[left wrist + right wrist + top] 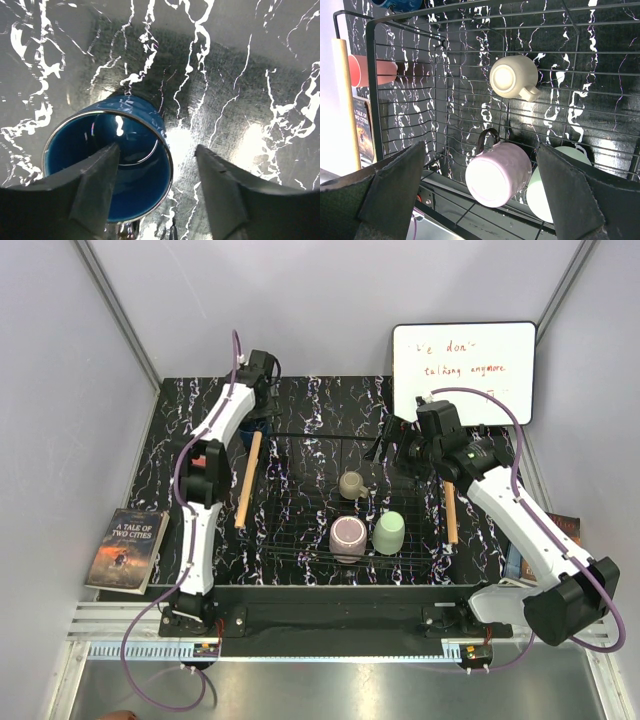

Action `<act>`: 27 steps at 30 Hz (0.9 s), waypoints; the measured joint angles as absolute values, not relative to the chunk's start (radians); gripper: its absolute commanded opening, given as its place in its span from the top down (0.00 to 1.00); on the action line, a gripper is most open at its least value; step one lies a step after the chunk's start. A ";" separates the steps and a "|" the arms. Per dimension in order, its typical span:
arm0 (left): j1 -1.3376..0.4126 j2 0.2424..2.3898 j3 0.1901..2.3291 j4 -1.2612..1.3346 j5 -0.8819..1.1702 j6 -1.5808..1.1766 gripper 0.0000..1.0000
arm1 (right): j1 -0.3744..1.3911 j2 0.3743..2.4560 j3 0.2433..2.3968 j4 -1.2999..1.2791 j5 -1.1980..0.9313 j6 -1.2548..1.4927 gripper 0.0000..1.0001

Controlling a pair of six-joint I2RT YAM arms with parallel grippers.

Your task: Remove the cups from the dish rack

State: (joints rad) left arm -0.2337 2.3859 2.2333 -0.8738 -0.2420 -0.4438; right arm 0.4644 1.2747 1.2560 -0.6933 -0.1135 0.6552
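Five cups are showing in all. Three are sitting inside the dish rack (pixel 292 532): the beige cup (pixel 351 485) near the middle, with a small handle showing on it in the right wrist view, and the mauve cup (pixel 348 537) and mint green cup (pixel 389 533) just beside each other along the near edge. Two are lying outside it. The dark blue cup (pixel 112 160) is standing mouth up on the black marbled table (pixel 320 400), past the rack's far left corner. The pink cup (pixel 374 70) is showing in the right wrist view and partly in the top external view, beyond the rack's left end by the wooden bar.

The rack is carrying two wooden bars, the left bar (pixel 247 480) and the right bar (pixel 450 512).

The left gripper (pixel 156 149) is straddling the blue cup's wall, one finger inside the cup and one outside. Its jaws are standing apart and are not pressing on the wall. The right gripper (pixel 481 146) is hovering over the rack's far right part, its two fingers spread wide and holding nothing.

One whiteboard (pixel 465 370) is leaning at the far right, and one book (pixel 127 550) is lying to the left of the table.
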 measured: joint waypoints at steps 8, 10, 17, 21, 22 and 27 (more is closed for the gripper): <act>-0.234 2.268 2.231 -0.854 -0.285 -0.441 0.25 | 0.464 1.267 1.256 -0.693 -0.113 0.646 0.00; -0.234 2.210 2.231 -0.841 -0.299 -0.440 0.25 | 0.464 1.267 1.256 -0.693 -0.110 0.640 0.00; -0.249 1.935 2.083 -0.786 -0.359 -0.445 0.22 | 0.464 1.269 1.256 -0.694 -0.068 0.583 0.00; -0.332 1.766 1.908 -0.760 -0.436 -0.449 0.18 | 0.466 1.296 1.271 -0.718 -0.057 0.526 0.00; -0.354 1.745 1.883 -0.759 -0.446 -0.448 0.18 | 0.466 1.303 1.274 -0.722 -0.053 0.518 0.00; -0.537 1.602 1.695 -0.745 -0.493 -0.458 0.15 | 0.482 1.385 1.306 -0.764 -0.022 0.456 0.00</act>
State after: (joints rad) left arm -0.5365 1.6024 1.6951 -0.7452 -0.4931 -0.4583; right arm 0.4820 1.3849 1.3060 -0.7639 -0.0223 0.4564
